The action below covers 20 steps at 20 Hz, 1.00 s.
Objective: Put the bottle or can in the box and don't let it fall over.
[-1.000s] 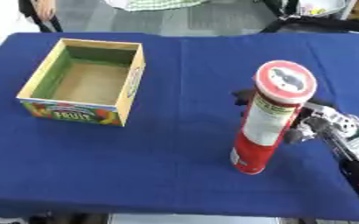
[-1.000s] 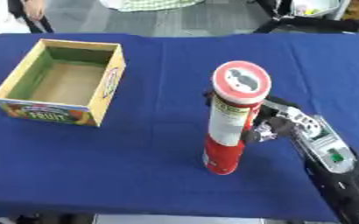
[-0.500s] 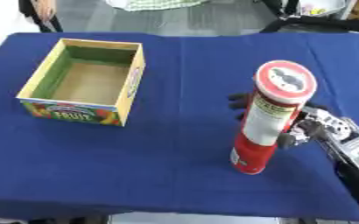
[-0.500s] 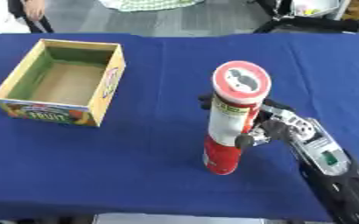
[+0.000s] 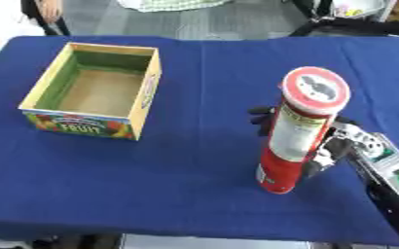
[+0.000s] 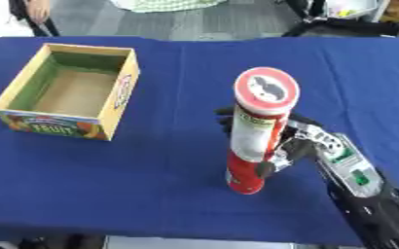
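So the robot's right hand (image 6: 298, 146) comes in from the lower right of the frame, black fingers with a silver-white wrist section that has a small green patch on it. It's wrapped around the tall red-and-cream cylindrical can (image 6: 256, 131): dark fingertips (image 5: 261, 113) poke out on the can's left side, and the thumb sits curled against the lower right part of it, so the hand is grasping the can from behind. The grip lands around the can's middle, where the cream label meets the red base.

The can itself stands upright, just right of the middle of the frame, leaning only a touch toward the camera. It has a white lid with a red ring and a dark shape printed on top. Can't tell for sure whether the bottom is still touching the cloth or is barely off it.

All of it sits on the table covered in a dark blue cloth (image 5: 203, 73), which fills most of the picture.

Over in the upper left of the frame is the open cardboard box (image 5: 145, 101), yellow outside with green inner walls, a tan floor, and a fruit print with the word "FRUIT" on the front face. Nothing inside it. It's well apart from the can, with bare blue cloth between them.
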Tool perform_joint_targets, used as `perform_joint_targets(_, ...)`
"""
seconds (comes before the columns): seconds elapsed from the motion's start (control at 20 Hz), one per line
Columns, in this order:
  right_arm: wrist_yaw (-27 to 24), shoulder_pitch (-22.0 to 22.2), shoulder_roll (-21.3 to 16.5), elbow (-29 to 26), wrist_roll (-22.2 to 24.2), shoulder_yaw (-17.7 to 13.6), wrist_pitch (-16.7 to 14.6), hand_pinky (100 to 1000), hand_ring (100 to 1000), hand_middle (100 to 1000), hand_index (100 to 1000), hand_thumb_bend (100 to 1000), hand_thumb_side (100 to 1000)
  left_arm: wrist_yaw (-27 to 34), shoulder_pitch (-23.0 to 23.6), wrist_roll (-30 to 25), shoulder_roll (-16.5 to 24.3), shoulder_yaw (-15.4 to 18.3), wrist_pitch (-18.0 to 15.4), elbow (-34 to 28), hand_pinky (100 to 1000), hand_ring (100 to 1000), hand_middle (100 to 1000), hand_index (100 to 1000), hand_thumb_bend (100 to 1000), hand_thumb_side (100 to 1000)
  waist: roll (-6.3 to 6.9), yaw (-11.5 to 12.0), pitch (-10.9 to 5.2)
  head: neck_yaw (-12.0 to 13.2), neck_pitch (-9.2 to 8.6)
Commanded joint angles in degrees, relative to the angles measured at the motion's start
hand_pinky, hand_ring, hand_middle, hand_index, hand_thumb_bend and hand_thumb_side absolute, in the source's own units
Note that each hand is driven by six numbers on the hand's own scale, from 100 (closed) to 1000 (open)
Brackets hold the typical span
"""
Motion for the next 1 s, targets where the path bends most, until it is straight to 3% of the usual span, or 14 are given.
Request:
perform_joint_targets(0.05,0.23,-0.98,-0.53,-0.26,-0.74,-0.12,0.21,909,1000,1000,672,944,326,0.26,-0.38,-0.03,0.76,0.59,0.00,-0.60,715,1000,913,846,490,891,-0.03,0.09,-0.24,0.06,0.31)
perform_joint_targets(0.4,-0.09,-1.04,-0.41,-0.03,-2.04,0.03,1.02,906,1000,1000,655,912,299,0.26,-0.39,0.02,0.75,0.62,0.00,-0.60,715,1000,913,846,490,892,-0.03,0.09,-0.22,0.08,0.31)
perform_joint_targets(0.45,-0.12,-1.03,-0.40,-0.01,-2.16,0.01,1.09,891,1000,1000,573,789,195,0.25,-0.39,0.02,0.75,0.62,0.00,-0.61,715,1000,913,846,490,891,-0.02,0.09,-0.22,0.09,0.31)
perform_joint_targets(0.55,-1.04,-1.00,-0.13,0.62,-4.16,-0.26,2.03,886,1000,1000,552,743,151,0.22,-0.42,0.00,0.78,0.62,0.00,-0.62,715,1000,913,846,489,892,0.00,0.05,-0.21,0.17,0.31)
perform_joint_targets(1.0,-3.17,-1.10,-0.21,-0.17,-6.55,-0.18,3.23,884,1000,1000,510,671,100,0.03,-0.38,-0.11,0.80,0.66,0.03,-0.61,716,1000,913,846,490,892,0.01,0.00,-0.27,0.38,0.31)
